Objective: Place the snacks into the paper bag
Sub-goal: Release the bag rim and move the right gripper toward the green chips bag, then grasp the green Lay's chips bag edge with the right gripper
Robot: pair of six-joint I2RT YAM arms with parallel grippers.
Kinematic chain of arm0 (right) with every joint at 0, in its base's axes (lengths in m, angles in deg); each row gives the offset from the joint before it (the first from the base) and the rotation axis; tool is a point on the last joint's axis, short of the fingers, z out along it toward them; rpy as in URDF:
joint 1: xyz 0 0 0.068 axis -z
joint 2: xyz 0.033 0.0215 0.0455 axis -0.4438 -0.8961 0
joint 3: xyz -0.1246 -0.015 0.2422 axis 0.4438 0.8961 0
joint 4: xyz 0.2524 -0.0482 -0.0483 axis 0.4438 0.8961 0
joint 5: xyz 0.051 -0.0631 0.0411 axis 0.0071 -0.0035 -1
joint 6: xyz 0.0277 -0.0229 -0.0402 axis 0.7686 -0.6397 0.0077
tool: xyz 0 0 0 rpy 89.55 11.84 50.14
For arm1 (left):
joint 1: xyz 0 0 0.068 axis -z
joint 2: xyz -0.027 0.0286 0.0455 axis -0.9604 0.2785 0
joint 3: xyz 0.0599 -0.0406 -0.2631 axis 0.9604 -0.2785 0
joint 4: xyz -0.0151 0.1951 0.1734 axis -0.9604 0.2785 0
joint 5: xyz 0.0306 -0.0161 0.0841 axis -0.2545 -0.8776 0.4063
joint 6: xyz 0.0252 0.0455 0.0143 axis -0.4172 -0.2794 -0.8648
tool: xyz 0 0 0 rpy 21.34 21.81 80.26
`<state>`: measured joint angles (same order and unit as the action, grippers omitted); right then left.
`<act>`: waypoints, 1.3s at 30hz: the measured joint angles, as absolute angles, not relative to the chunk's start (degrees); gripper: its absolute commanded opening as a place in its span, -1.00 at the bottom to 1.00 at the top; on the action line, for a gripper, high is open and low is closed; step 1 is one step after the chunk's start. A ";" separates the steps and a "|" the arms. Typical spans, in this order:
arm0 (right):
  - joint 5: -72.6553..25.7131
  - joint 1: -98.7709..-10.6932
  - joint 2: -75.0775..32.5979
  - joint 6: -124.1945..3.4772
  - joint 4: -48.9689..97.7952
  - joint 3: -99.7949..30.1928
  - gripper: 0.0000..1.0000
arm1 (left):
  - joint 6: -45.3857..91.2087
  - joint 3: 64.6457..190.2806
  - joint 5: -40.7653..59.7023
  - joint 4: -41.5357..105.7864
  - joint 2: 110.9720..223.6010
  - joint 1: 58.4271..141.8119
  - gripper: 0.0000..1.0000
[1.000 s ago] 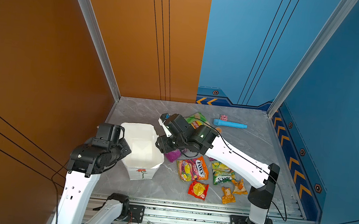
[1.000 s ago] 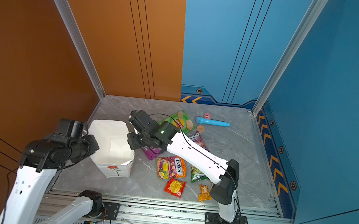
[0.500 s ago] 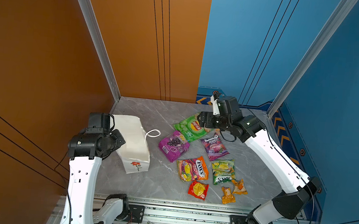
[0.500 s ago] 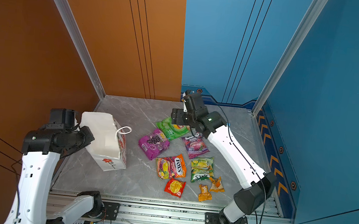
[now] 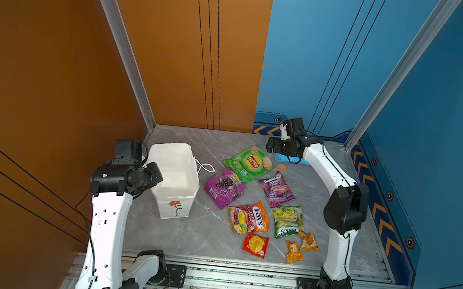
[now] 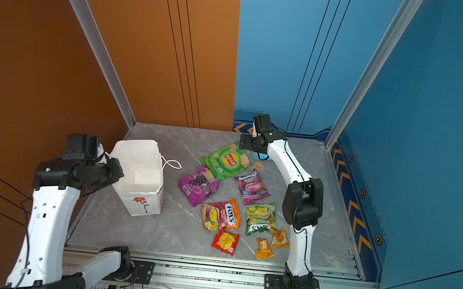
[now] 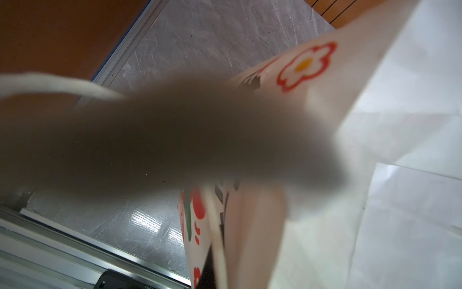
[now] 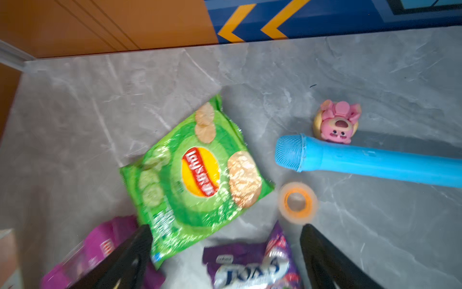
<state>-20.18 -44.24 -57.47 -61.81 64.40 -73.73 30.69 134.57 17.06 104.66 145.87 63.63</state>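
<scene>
r arm back from the bag, jaws wide, nothing packed yet

your right gripper [image 8: 226,226] has left the bag mouth, where it was a sec ago. it now hangs over the far end of the spread w/ its fingers [image 8: 130,257] spread wide and nothing btwn them. just ahead of it the green chips bag [image 8: 197,172] lies flat on the table [image 8: 75,112]. one fingertip overlaps the bag's edge in the wrist view, but you can't tell if it touches. the purple grape pkt [image 8: 100,250] and the berries pkt [image 8: 252,265] lie closer in, under the fingers. just beyond the chips bag are an orange ring [image 8: 297,200], a blue mic [image 8: 375,160] and a pink toy [image 8: 337,122]. those aren't snacks, so leave them.

well apart from that gripper, across the whole spread, the paper bag [image 5: 175,206] stands upright w/ its mouth open. half a sec ago it was leaning. your left gripper [image 5: 154,173] is clamped shut on its rim, on the side away from the snacks [image 5: 248,220], and holds it.

what it means: the bag's inside looks bare white in both top views, and the pkts all lie out on the table. so prob. none are packed yet. wide jaws over the chips bag suggest that's the next pick. it looks puffy and glossy, so go for an edge and expect some slip.
</scene>
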 measured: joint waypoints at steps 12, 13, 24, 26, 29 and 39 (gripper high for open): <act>-22.57 -45.03 -76.31 -68.56 70.85 -93.64 0.71 | 28.33 134.73 17.08 102.65 147.03 63.59 -1.00; -22.63 -45.11 -76.92 -69.00 70.96 -94.80 0.70 | 28.33 134.55 17.10 102.41 147.03 63.59 -1.00; -22.24 -45.51 -85.33 -71.25 71.85 -102.19 0.53 | 28.33 134.20 17.08 101.21 147.12 63.59 -1.00; -22.22 -45.62 -86.27 -71.75 72.33 -102.19 0.43 | 28.35 134.22 17.08 101.21 147.23 63.59 -1.00; -22.33 -46.01 -86.84 -72.50 73.32 -102.19 0.24 | 28.37 134.22 17.06 101.21 147.71 63.59 -1.00; -22.22 -48.24 -86.30 -71.88 76.77 -101.31 -0.65 | 28.37 134.18 17.58 101.36 150.77 64.53 -1.00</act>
